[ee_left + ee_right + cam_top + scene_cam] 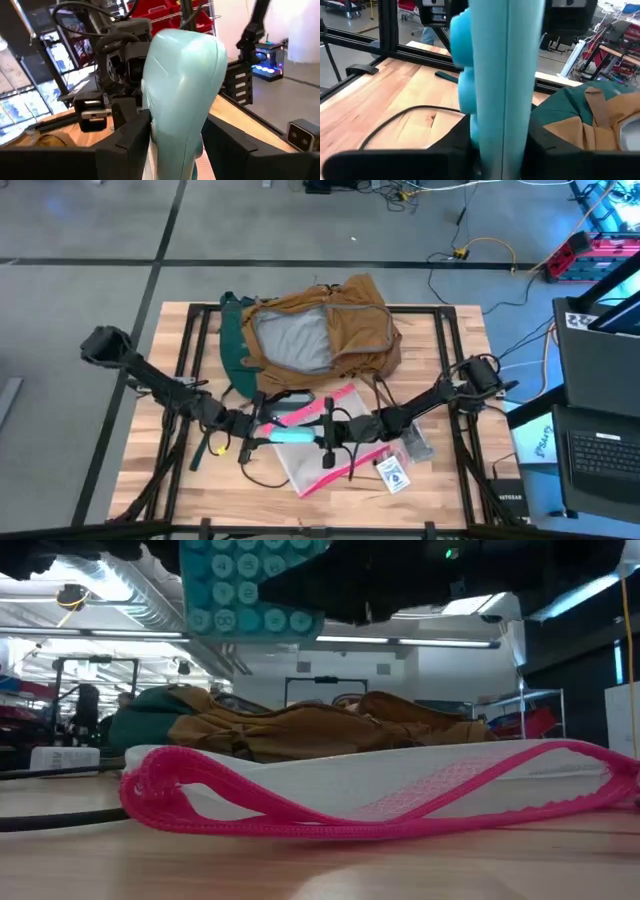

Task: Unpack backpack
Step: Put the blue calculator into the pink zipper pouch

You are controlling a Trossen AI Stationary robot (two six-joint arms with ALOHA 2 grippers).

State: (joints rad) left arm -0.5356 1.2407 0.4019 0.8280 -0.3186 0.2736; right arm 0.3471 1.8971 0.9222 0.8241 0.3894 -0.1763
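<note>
The tan-brown backpack [320,335] lies open at the table's far middle, its grey lining showing and its teal back panel [235,345] toward the left. A light teal flat object [292,435] with embossed round buttons [250,585] hangs above the clear pink-edged pouch [330,442]. My left gripper [264,432] is shut on its left end. My right gripper [322,438] is shut on its right end. In the low view the pouch [380,790] lies flat in front of the backpack [300,725]. My left gripper pinches the teal object's left end [175,135] between its two fingers [131,141], coming in about level from the table's left. The object is lifted clear of the table and pouch. My right gripper pinches the teal object's right end [501,135] between its two fingers [546,146], coming in about level from the table's right. The object stands edge-on between them, clear of the table.
A white card [393,474] and a small clear packet [415,445] lie near the pouch on the right. A black cable [262,477] loops over the wood on the near left. Black frame rails [185,360] run along the table's sides.
</note>
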